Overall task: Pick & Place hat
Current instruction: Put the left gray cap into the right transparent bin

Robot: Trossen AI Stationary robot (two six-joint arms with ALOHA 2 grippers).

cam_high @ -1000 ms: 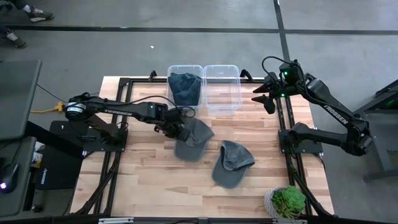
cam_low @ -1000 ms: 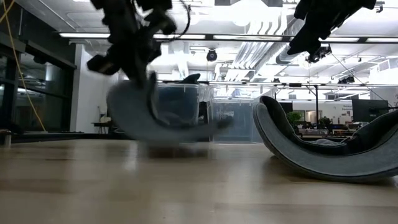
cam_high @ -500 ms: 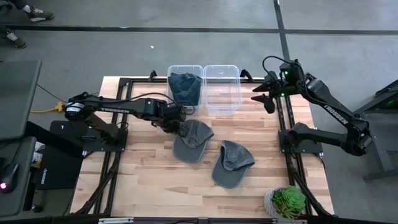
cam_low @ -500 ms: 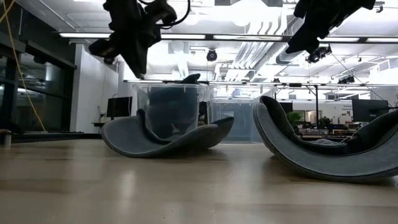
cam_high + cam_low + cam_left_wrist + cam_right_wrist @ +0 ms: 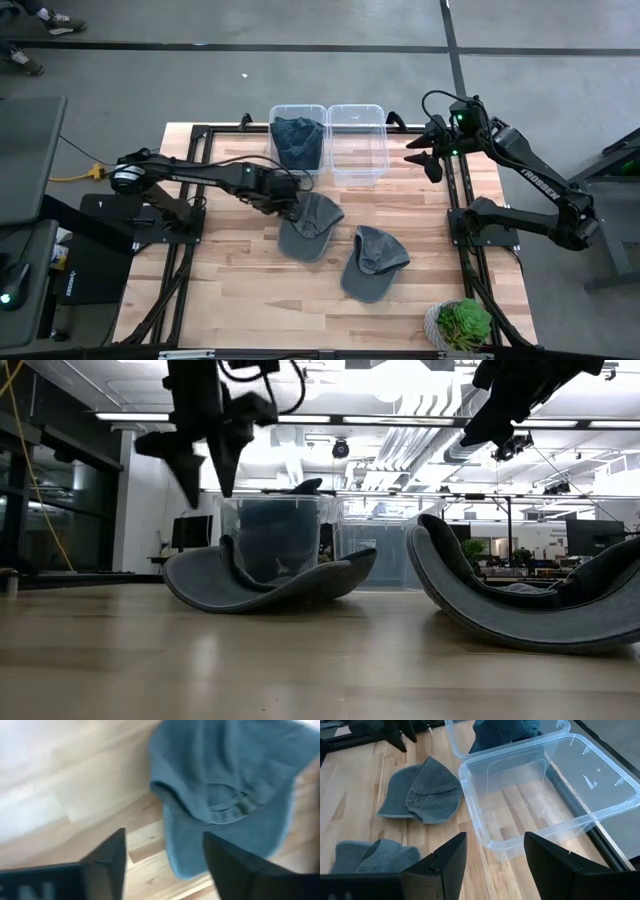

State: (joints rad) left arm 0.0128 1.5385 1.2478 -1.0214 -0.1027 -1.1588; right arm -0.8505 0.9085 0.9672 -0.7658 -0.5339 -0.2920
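A grey-blue hat [image 5: 308,226] [image 5: 262,576] lies on the wooden table near its middle, its underside on the wood and its edges curling up. My left gripper [image 5: 287,203] [image 5: 208,498] [image 5: 164,835] hangs open just above the hat's left edge, pointing down and touching nothing. A second hat [image 5: 372,263] [image 5: 520,600] lies to the right and nearer the front edge. A third hat [image 5: 297,138] sits in the left clear bin [image 5: 277,148]. My right gripper [image 5: 422,160] [image 5: 495,837] waits open, high over the far right, beside the empty bin [image 5: 545,795].
Two clear plastic bins stand side by side at the table's far edge; the right one [image 5: 358,140] holds nothing. A potted plant [image 5: 462,324] stands at the near right corner. Black frame rails [image 5: 190,240] run along the table's left and right sides.
My left gripper held the hat's left edge raised off the table. It has let go, and the hat has dropped flat onto the wood. The gripper has then risen slightly, tipped to point more steeply down, and opened.
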